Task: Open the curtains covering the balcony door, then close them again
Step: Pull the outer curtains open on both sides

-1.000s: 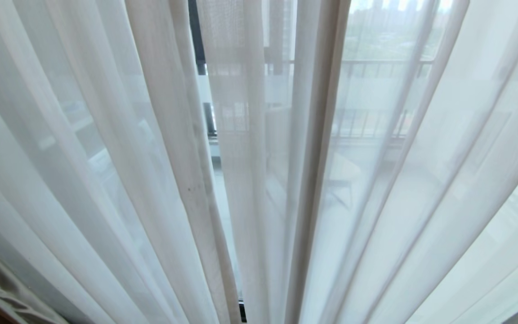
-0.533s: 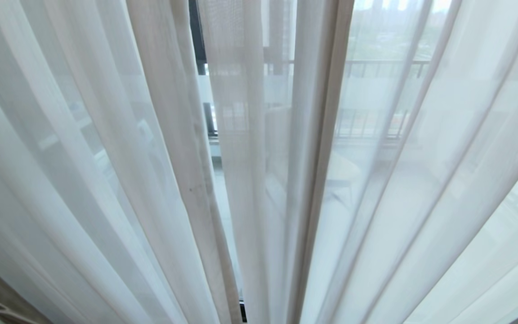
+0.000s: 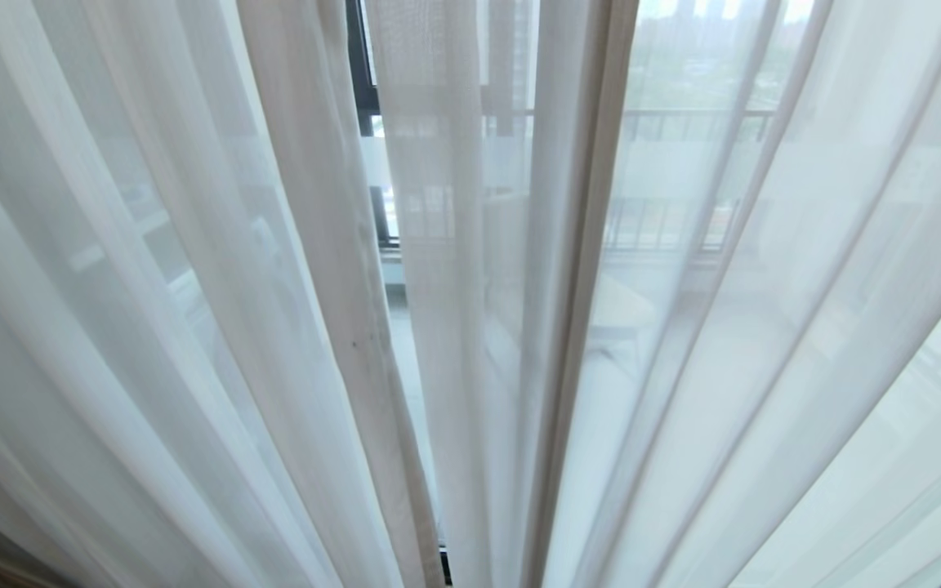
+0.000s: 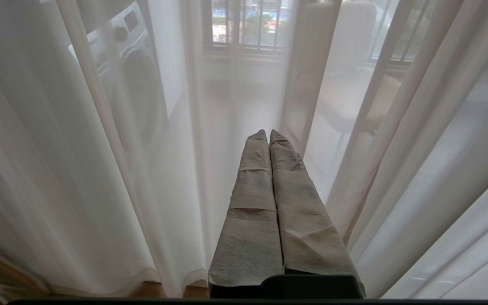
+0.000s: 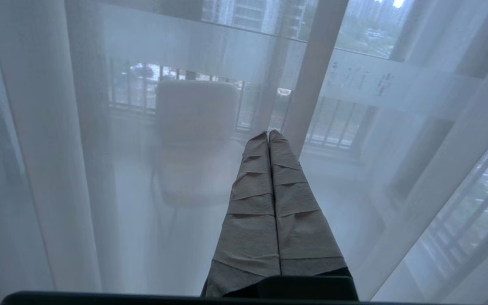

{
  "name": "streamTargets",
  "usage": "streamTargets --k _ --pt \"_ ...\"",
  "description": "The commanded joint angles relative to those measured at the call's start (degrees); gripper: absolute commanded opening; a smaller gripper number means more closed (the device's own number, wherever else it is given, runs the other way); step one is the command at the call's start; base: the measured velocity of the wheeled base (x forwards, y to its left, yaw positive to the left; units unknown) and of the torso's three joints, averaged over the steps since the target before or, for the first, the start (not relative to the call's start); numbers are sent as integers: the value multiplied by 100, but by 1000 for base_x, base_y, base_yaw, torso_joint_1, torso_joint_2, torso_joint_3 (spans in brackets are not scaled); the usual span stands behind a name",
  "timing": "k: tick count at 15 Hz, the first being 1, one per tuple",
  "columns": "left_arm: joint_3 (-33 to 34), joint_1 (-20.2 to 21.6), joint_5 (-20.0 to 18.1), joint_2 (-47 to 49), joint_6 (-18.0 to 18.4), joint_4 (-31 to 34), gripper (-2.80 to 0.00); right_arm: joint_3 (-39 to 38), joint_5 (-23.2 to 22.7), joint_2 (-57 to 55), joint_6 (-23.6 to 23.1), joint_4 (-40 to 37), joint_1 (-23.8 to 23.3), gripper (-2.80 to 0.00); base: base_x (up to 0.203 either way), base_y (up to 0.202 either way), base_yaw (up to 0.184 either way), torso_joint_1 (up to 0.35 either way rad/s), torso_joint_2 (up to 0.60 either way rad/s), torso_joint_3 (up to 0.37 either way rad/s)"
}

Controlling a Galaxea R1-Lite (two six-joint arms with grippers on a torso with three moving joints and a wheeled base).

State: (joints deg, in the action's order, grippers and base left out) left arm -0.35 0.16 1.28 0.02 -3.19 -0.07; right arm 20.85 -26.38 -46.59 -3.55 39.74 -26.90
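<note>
Fingers on both arms are clenched together with nothing between them: the right gripper (image 5: 268, 134), wrapped in grey-brown tape, points at the sheer from just in front of it, and the left gripper (image 4: 268, 133), wrapped the same way, sits pressed tip to tip, low and idle before the folds.

Hanging across the whole head view is the thin white see-through sheer curtain (image 3: 764, 327), in long pleats that fan out from the middle of the frame. A narrow gap between two hems, left of centre, shows the black-framed glass balcony door (image 3: 360, 82) with its frosted white band. Through the fabric, left of centre in the right wrist view, stands a pale upholstered chair (image 5: 195, 140) on the balcony, with dark railing bars (image 5: 337, 123) behind it.

From where I stand the curtains look nearly drawn shut, so I judge the work to be near a turning point, though I cannot tell which half.

What worries me is that shut fingers hold no cloth. A sideways sweep would only brush the slippery pleat, which could slide off the tips. Pushing harder risks prodding through the sheer against the glass, or snagging the weave on the tape's creased edges.
</note>
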Motion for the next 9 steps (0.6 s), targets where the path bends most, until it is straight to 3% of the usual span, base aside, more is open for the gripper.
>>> streamTargets --k 1,5,9 --pt "0 2 4 6 -6 -1 -280 -482 -15 274 -11 29 646 -280 0 0 0 0 0 0" --pt "0 2 4 6 -6 -1 -280 -1287 337 1058 15 -281 1725 -280 0 0 0 0 0 0" --pt "0 2 4 6 -6 -1 -280 -1739 686 2282 -73 -1318 2255 -280 0 0 0 0 0 0"
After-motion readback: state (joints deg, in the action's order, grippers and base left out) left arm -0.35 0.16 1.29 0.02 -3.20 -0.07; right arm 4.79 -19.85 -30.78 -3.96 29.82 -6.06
